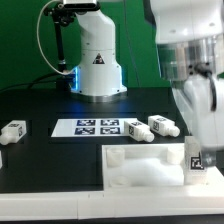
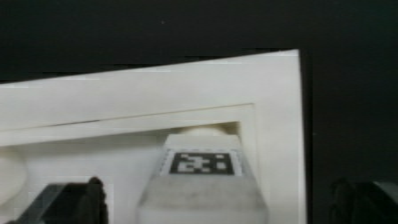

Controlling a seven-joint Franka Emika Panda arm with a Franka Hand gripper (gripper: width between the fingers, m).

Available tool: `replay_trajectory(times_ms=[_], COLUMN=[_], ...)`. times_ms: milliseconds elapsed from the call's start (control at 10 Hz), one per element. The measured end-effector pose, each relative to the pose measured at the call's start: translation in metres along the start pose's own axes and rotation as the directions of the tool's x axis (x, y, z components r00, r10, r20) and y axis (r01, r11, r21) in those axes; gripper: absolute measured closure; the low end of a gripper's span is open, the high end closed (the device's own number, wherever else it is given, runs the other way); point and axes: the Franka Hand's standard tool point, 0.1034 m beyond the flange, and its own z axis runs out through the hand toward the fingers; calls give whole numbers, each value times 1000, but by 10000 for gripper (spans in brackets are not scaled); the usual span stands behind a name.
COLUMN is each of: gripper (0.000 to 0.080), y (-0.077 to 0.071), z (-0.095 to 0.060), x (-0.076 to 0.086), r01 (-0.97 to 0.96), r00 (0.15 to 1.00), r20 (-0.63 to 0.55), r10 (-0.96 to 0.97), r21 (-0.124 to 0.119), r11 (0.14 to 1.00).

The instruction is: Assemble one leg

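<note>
A white leg with a black-and-white tag stands upright on the corner of the large flat white panel at the exterior view's right. My gripper is lowered over it. In the wrist view the leg sits between my two dark fingers, with a gap showing on each side, so the gripper is open around it. The panel's raised corner lies behind the leg. Two more legs lie just behind the panel, and another leg lies at the exterior view's left.
The marker board lies on the black table behind the panel. The robot's white base stands at the back. A green wall closes off the rear.
</note>
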Motion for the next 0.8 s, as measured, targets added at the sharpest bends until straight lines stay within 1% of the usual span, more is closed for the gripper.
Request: replay_trajectory(times_ms=[100,200,300,400,800], gripper=[152,152,152,151,151], y=[0,-2,-8,-9,-8], z=[-18,-30,-41,-37,-36], x=[-5,-7,-10,-9,-9], r01=[15,18,20,21,21], r00=[1000,999,999,999,999], r20=[15,26,36,31,30], r10=[-15,-18,-20,-21,-21], r21=[4,1,-4,6,5], r11=[1000,1000,1000,1000,1000])
